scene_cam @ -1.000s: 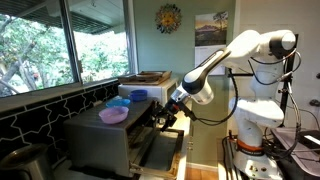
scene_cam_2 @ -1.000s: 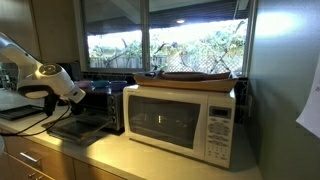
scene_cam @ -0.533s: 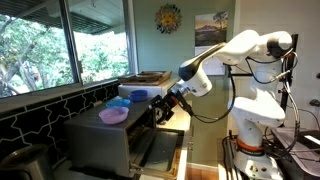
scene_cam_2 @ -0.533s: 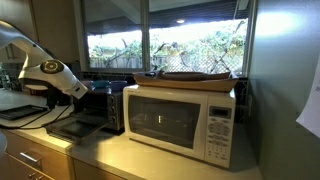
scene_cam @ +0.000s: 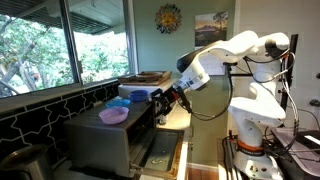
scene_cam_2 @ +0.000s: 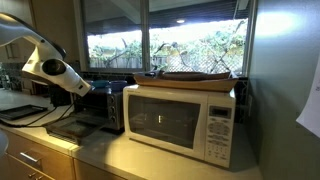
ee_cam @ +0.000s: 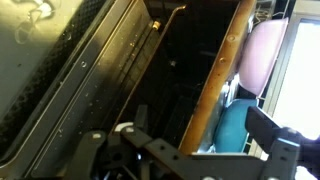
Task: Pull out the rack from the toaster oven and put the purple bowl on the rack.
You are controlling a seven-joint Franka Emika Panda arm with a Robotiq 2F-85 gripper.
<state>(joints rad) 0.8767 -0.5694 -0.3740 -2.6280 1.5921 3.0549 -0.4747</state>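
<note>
A: Clutter around the toaster oven (scene_cam: pixel 100 148)?

B: Purple bowl (scene_cam: pixel 113 115) sits on the oven's top, near the front edge. Blue bowls (scene_cam: pixel 137 94) are further back on the same top, one of them just beside the purple one. White microwave (scene_cam_2: pixel 180 122) stands right next to the oven, with a flat tray (scene_cam_2: pixel 195 76) on it. Window (scene_cam: pixel 60 40) and dark tiled backsplash (scene_cam: pixel 40 110) close the rear.

A: Door?

B: Door (scene_cam_2: pixel 68 128) is dropped open and juts out in front of the cavity. Anything going in has to pass over it.

A: Tool?

B: Gripper (scene_cam: pixel 166 103) is released. In the wrist view its fingers (ee_cam: pixel 275 145) are spread wide with nothing between them. It hangs at the oven's mouth, above the door and beside the front edge of the top. It is near the purple bowl but apart from it.

A: Rack?

B: Can't pick it out. The cavity (ee_cam: pixel 175 90) is too dark in the wrist view, and both exterior views see the oven too small.

A: Room to move?

B: Open space in front of the oven over the door. The microwave walls off one side.

A: Bowl contents?

B: Can't tell from these angles.
</note>
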